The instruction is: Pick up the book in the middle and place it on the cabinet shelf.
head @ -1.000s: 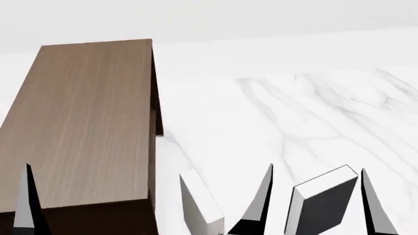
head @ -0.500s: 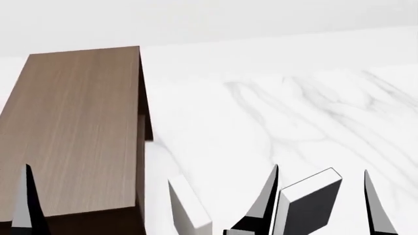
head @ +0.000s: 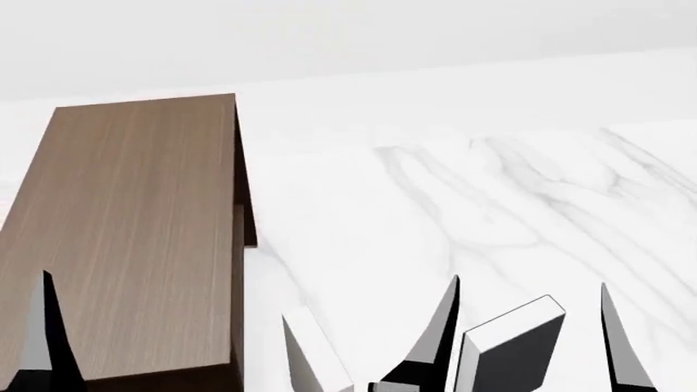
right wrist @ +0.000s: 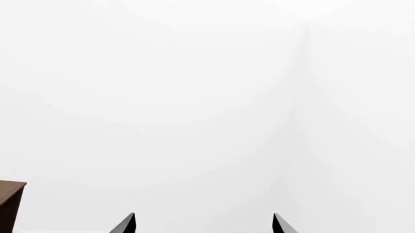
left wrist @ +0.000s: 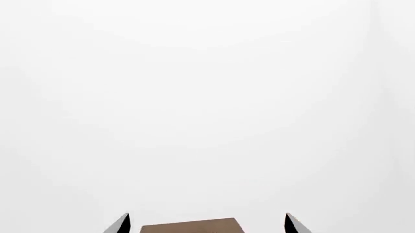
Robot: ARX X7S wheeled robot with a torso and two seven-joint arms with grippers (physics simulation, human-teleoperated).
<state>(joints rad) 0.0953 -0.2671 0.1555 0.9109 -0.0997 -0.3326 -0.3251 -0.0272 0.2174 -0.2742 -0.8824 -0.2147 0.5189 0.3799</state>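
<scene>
White marble with grey veining fills the floor (head: 468,196) in the head view, beneath a blank pale wall. The book (head: 512,351), dark grey with white page edges, is seen tilted at the near right, framed between the spread fingers of the right gripper (head: 530,343) but not visibly pinched. A white book (head: 316,359) stands to its left. The cabinet shelf (head: 130,229) rises at the left, with the left gripper (left wrist: 206,223) held open over its flat top. For a sound grasp, the right gripper should be lowered squarely astride the cover before closing, so the tilted book is not toppled. No brand, label or writing can be read anywhere.
</scene>
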